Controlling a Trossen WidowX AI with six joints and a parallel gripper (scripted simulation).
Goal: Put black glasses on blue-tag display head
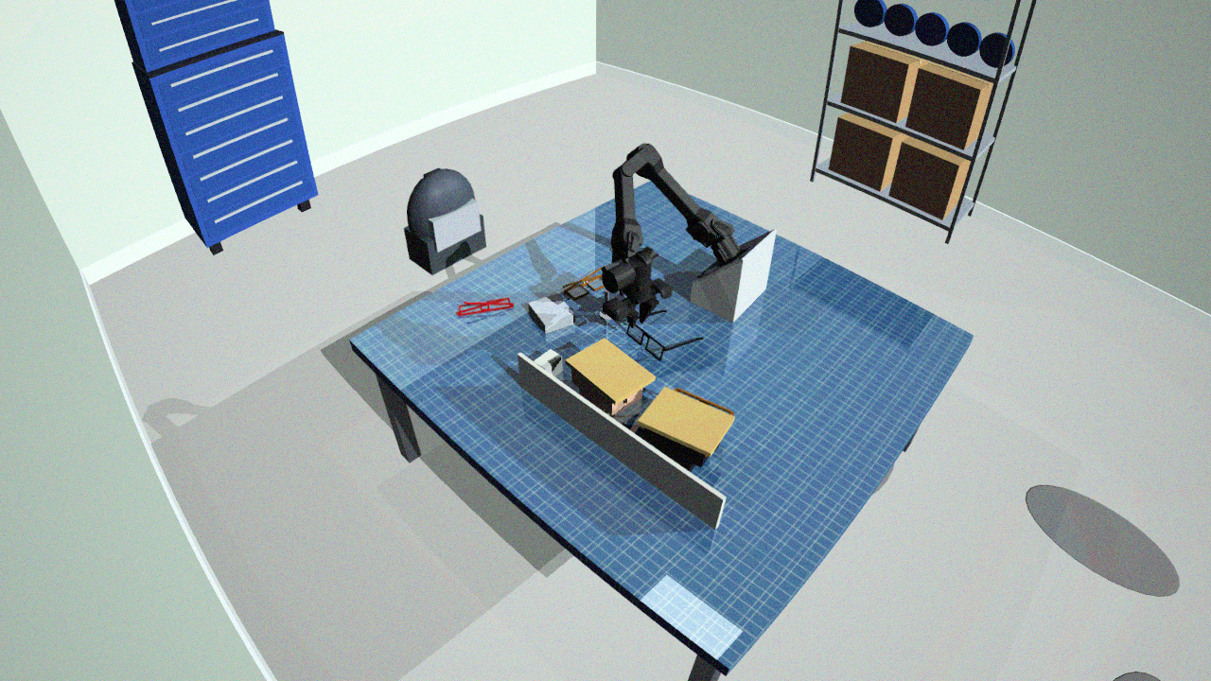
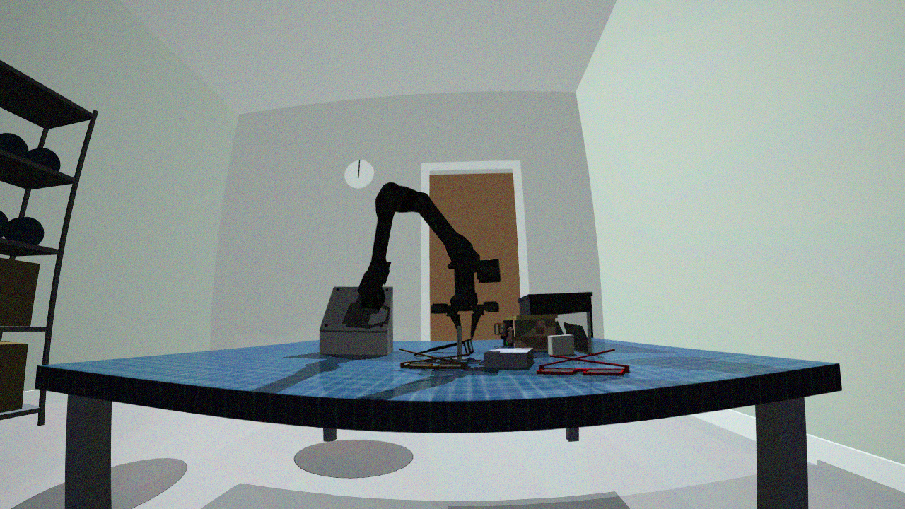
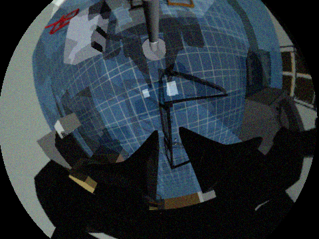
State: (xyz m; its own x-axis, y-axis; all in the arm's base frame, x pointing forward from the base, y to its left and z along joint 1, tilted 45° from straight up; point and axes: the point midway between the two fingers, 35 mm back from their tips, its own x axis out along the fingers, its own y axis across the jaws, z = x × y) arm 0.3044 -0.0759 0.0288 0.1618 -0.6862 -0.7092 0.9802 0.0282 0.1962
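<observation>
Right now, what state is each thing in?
Gripper: partly open, holding nothing, fingers either side of the black glasses.
Black glasses: on the table, temples unfolded, not on a head.
Red glasses: lying on the table.
Brown glasses: lying on the table.
Door: shut.

The black six-joint arm [image 2: 404,208] arches high, wrist pointing straight down, its parallel-jaw gripper [image 2: 464,326] partly open, holding nothing.

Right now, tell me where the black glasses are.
In the top view the black glasses lie on the blue table, just below the gripper, between the arm's grey base and the nearer tan-topped head.
</observation>
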